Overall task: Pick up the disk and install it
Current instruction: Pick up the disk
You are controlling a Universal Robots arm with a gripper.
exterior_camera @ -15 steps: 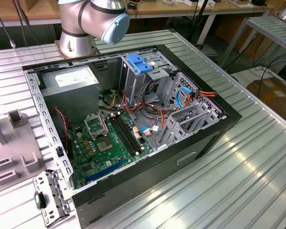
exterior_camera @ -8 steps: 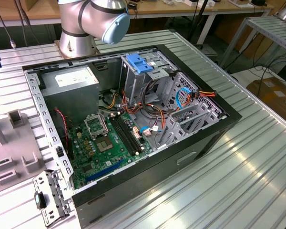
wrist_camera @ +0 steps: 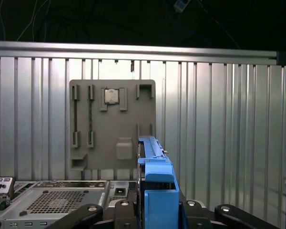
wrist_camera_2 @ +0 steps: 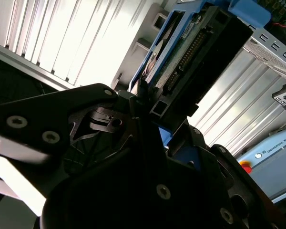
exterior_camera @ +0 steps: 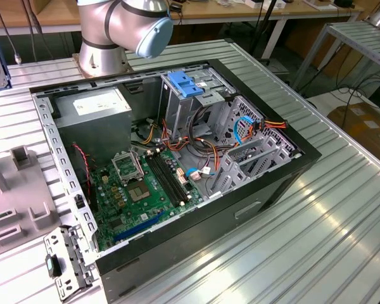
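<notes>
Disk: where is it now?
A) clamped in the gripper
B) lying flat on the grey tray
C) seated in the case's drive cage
A: in the first wrist view the disk stands on edge, clamped in the gripper, with the grey tray behind it.

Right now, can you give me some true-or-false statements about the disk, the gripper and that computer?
The gripper is shut on the silver metal disk with blue plastic rails. True.
The black computer case has its side panel on. False: it lies open, the green motherboard showing.
The disk is already installed inside the case. False: the gripper holds it outside the case.
A grey plastic tray lies on the ribbed metal table. True.
</notes>
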